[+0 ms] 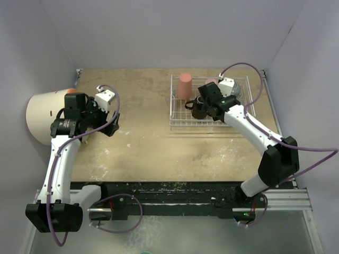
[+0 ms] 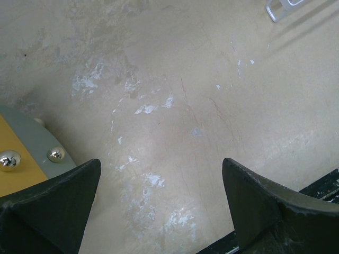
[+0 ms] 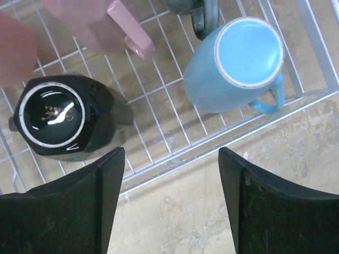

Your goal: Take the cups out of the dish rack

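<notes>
The white wire dish rack (image 1: 180,120) stands at the back right of the table. In the right wrist view, upside down on its grid (image 3: 212,138), are a black mug (image 3: 63,119), a light blue mug (image 3: 238,63), a pale pink mug (image 3: 106,21) and part of a dark grey-blue mug (image 3: 198,13). The salmon tumbler (image 1: 184,85) stands in the rack's far left corner. My right gripper (image 1: 211,108) hovers open and empty over the rack's near rim (image 3: 172,153), between the black and blue mugs. My left gripper (image 1: 111,125) is open and empty above bare table (image 2: 161,164).
A large cream drum (image 1: 45,116) with an orange lid lies at the far left, beside my left arm. A grey-rimmed yellow part with bolts (image 2: 26,153) shows at the left wrist view's lower left. A rack corner (image 2: 283,8) shows at its top right. Walls close three sides.
</notes>
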Controlling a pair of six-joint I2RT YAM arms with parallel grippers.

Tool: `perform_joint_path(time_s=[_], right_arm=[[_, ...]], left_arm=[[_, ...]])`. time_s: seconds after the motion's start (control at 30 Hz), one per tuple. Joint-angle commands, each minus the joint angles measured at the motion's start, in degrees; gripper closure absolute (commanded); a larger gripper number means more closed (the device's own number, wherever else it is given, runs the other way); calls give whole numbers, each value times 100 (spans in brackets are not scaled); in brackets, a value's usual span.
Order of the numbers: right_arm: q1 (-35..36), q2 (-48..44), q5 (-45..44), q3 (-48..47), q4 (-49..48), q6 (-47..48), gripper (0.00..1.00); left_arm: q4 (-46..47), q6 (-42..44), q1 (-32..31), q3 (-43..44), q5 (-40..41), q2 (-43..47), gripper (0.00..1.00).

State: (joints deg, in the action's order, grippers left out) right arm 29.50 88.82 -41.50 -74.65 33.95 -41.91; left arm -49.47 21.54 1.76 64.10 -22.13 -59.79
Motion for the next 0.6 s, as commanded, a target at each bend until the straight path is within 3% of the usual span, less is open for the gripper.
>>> perform_joint_path(time_s=[0.0,0.17,0.4,0.57], right_arm=[[126,-106,2,-431,113,-486,27],[835,384,36,-1021,427,-1820,23],[1167,2080,-168,-2945,2660,-3874,19],[1170,2342,-187,-3095,2609,-4367,19]], left_arm=[[37,148,-9,127,-85,100,1],[16,141,-9,147,-96,110,1],[-52,166,-9,193,-82,149,1],[-67,197,-9,144,-89,195,1]])
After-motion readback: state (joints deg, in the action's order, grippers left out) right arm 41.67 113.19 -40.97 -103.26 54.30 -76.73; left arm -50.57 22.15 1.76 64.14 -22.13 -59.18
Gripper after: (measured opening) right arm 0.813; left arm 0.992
